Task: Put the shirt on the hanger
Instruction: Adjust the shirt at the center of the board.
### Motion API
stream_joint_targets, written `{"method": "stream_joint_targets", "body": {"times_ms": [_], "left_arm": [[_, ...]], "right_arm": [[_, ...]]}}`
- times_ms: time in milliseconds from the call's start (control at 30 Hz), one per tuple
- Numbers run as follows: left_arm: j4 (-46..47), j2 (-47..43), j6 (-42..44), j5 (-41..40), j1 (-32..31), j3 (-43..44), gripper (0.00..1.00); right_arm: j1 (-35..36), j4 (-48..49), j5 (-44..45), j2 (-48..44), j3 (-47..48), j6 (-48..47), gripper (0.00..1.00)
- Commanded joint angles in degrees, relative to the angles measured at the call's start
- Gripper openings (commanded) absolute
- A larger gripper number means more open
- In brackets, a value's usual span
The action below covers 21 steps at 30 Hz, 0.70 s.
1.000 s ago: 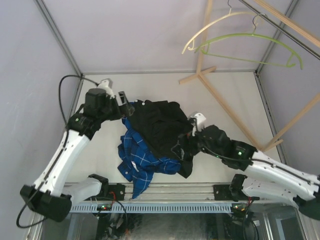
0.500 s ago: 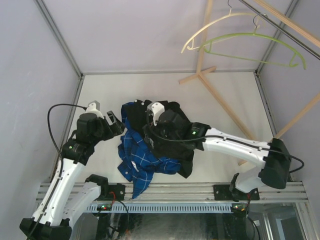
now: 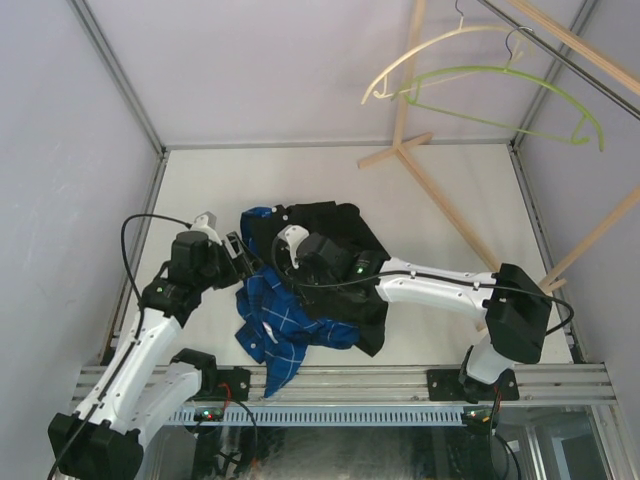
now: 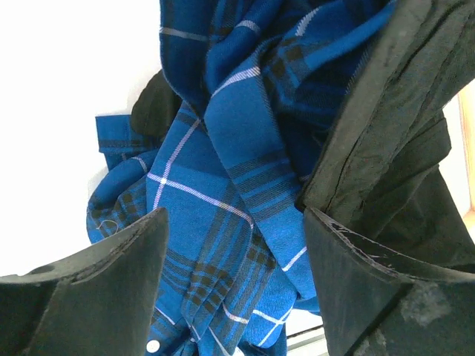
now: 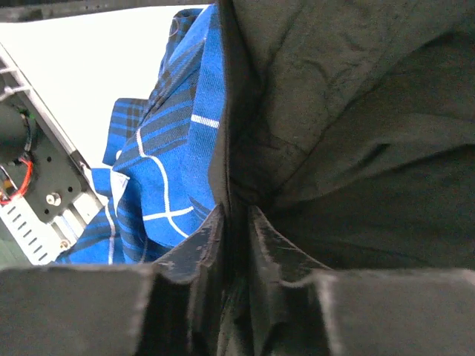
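Find the shirt [image 3: 340, 228] crumpled in a heap near the middle of the surface [image 3: 200, 190], lying partly over a blue plaid shirt [image 3: 288, 320] and tangled with it along the left edge. Find the hanger [image 3: 500, 95] well apart from it, hung by its hook high at the far right on a wooden rack [image 3: 450, 208], just beside a cream hanger [image 3: 430, 45].

Note the right gripper [image 5: 236, 216] down on the left side of the heap, fingers almost together and pinching a raised fold of black cloth. Note the left gripper [image 4: 234, 216] just beside the heap, fingers set wide apart over the plaid cloth, clamped on nothing.

Judge the shirt light, soft and limp, with no shape of its own. Expect sagging, trailing sleeves, and a risk of dragging the plaid shirt up with it. Judge a pinch on a mid-body fold enough for lifting clear, not for dressing a hanger. Recommend taking hold at the collar or a shoulder seam, one gripper to each side, to open the neck for the hanger arms. Cannot locate collar, label or buttons in these views; presumably hidden in the folds. Expect thin cloth to slip from a shallow pinch; advise a deep bite. Rate the task as barely begun: shirt not yet separated, hanger untouched.
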Motion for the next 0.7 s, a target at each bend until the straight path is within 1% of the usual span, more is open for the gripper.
{"method": "stream_joint_targets", "body": {"times_ms": [0, 33, 133, 233, 300, 400, 567, 633, 667], "left_arm": [[5.3, 1.1, -1.1, 2.8, 0.4, -0.9, 0.77], [5.6, 1.4, -1.1, 3.2, 0.4, -1.0, 0.76], [7.3, 2.4, -1.4, 4.9, 0.4, -1.5, 0.75], [11.4, 2.7, -1.6, 9.9, 0.4, -2.4, 0.76], [14.8, 2.4, -2.3, 13.3, 0.3, -3.3, 0.76], [18.7, 2.0, -2.6, 15.9, 0.2, -4.2, 0.78], [19.1, 3.3, -2.5, 15.1, -0.1, -4.3, 0.81], [18.5, 4.1, -2.2, 13.2, -0.7, -4.3, 0.85], [17.9, 4.6, -1.8, 11.8, -1.1, -4.2, 0.91]], "right_arm": [[0.7, 0.7, 5.0, -1.0, 2.0, 1.5, 0.04], [0.8, 0.1, 6.8, -1.7, 1.8, 1.8, 0.00], [0.9, -0.8, 11.4, -5.8, 0.1, 1.9, 0.00], [0.8, -1.0, 16.0, -11.3, -2.4, 2.7, 0.00], [0.0, -1.3, 17.0, -15.1, -3.5, 3.6, 0.00], [-2.3, -2.2, 15.7, -20.1, -4.6, 4.9, 0.00], [-4.3, -4.2, 16.5, -27.9, -4.8, 5.3, 0.00], [-4.8, -4.9, 17.5, -31.2, -4.8, 5.4, 0.00], [-5.1, -5.2, 18.0, -32.8, -4.8, 5.5, 0.00]]}}
